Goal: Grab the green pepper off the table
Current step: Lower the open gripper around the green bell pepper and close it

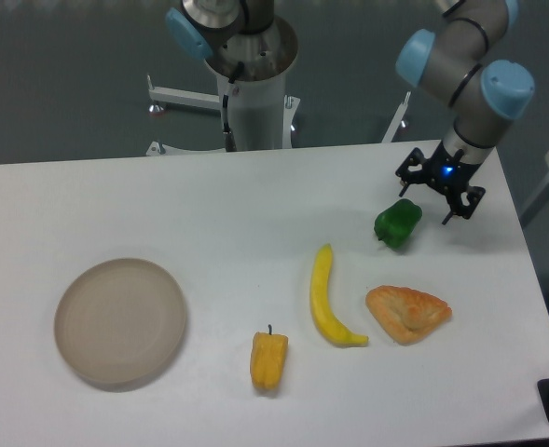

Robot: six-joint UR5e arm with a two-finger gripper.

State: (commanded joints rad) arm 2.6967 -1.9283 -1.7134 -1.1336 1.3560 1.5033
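Note:
The green pepper (398,224) is small, glossy and dark green. It lies on the white table (209,214) at the right side, behind the banana. My gripper (430,206) hangs from the arm just right of and slightly behind the pepper, well above the tabletop. Its two black fingers are spread apart and hold nothing. The left fingertip does not touch the pepper's top; I cannot tell how far it is from it.
A yellow banana (327,300) lies in front of the pepper. An orange pastry wedge (408,313) lies to its right. A yellow-orange pepper (268,360) sits near the front. A round beige plate (120,321) sits at the left. The robot base (253,88) stands behind the table.

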